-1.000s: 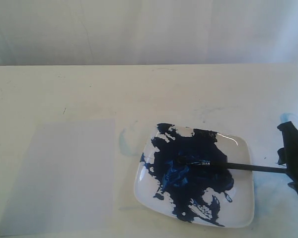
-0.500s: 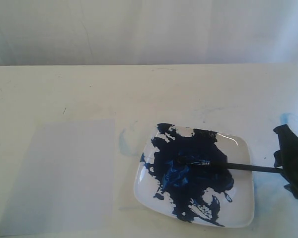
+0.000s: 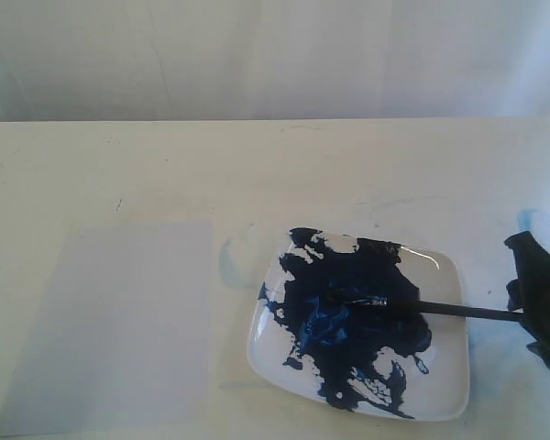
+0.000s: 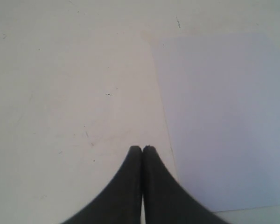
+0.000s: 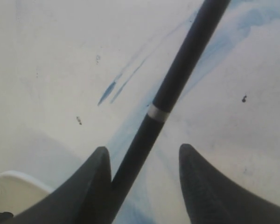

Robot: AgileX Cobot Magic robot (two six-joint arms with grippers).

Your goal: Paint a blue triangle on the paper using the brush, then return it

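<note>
Desk (image 3: 257, 174): we see a pale, lightly speckled top running back to a white wall (image 3: 257, 55).
Paper (image 3: 110, 325): it lies flat on the near left of the desk, well left of the plate, and its whole face is an even pale grey. In the left wrist view the same sheet (image 4: 224, 116) looks just as plain.
Plate (image 3: 447, 353): a glossy white square dish sits near and right of centre, apart from the paper.
Paint (image 3: 348, 330): a big dark-blue mass with white gaps covers most of the plate.
Brush (image 3: 440, 308): it lies across the plate. The bristles sit in the paint near the plate's middle, and the silver ferrule (image 3: 378, 300) is just right of them. The black handle runs right, over the plate's edge, to the arm at the right border.
Right fingers (image 3: 541, 293): they sit at the right edge of the desk, at the handle's end. In the right wrist view we see them (image 5: 196, 186) standing wide apart with the handle (image 5: 177, 84) between them. The handle is close against one finger and clear of the other, so we see no grip on it.
Band (image 5: 157, 113): a thin silver ring circles the handle just ahead of the fingertips.
Left fingers (image 4: 130, 182): the tips are pressed together, holding nothing, above bare desk just beside the paper's edge.
Smears (image 3: 227, 261): faint light-blue curves mark the desk just left of the plate, and more light-blue streaks (image 5: 252, 18) show under the brush handle.
</note>
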